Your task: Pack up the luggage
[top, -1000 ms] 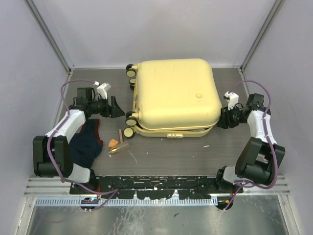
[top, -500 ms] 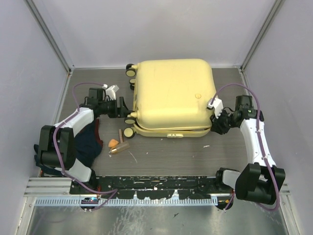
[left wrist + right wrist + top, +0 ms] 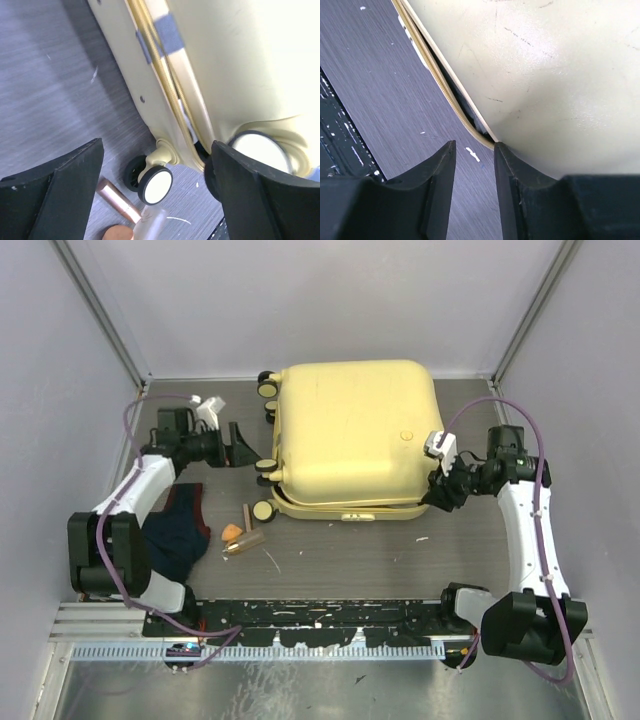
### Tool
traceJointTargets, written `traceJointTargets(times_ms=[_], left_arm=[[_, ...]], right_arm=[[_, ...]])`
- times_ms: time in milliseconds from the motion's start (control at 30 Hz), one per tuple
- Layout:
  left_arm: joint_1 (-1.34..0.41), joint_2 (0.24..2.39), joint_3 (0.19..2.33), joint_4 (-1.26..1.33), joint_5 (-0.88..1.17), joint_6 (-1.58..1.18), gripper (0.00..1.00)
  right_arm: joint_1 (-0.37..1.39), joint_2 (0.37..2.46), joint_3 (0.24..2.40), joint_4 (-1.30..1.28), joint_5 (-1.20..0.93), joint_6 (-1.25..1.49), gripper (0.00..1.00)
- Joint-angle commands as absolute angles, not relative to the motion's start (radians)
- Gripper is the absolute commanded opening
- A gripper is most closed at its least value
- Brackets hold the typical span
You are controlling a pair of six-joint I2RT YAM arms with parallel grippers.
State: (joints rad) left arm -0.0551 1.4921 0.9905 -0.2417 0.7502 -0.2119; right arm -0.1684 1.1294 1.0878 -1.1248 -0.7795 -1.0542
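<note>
The pale-yellow suitcase lies flat at the far middle of the counter, lid down but seam slightly agape; its contents are hidden. The left fingers gape wide and empty beside its wheels. The right fingers, narrowly parted at its near right corner, seemingly grip nothing.

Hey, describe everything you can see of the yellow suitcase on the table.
The luggage is a pale-yellow hard shell with rounded corners, scuffed, lying flat on the table. Small black-rimmed wheels line its left side. Its halves gape slightly along the gold zipper seam. The right gripper meets that seam at the near right corner.
</note>
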Motion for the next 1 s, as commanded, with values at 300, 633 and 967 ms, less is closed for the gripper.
traceJointTargets(times_ms=[300, 633, 967], left_arm=[[-0.067, 1.386, 1.360, -0.948, 0.965, 0.708, 1.00], [-0.305, 1.373, 1.253, -0.829, 0.763, 0.834, 0.99], [-0.364, 1.427, 1.233, -0.830, 0.690, 0.872, 0.72]], right_arm=[[-0.360, 1.224, 1.212, -1.289, -0.993, -1.027, 0.61], [-0.431, 1.245, 1.191, -1.187, -1.002, -0.909, 0.77], [-0.433, 1.128, 1.109, -1.091, -1.032, -0.821, 0.78]])
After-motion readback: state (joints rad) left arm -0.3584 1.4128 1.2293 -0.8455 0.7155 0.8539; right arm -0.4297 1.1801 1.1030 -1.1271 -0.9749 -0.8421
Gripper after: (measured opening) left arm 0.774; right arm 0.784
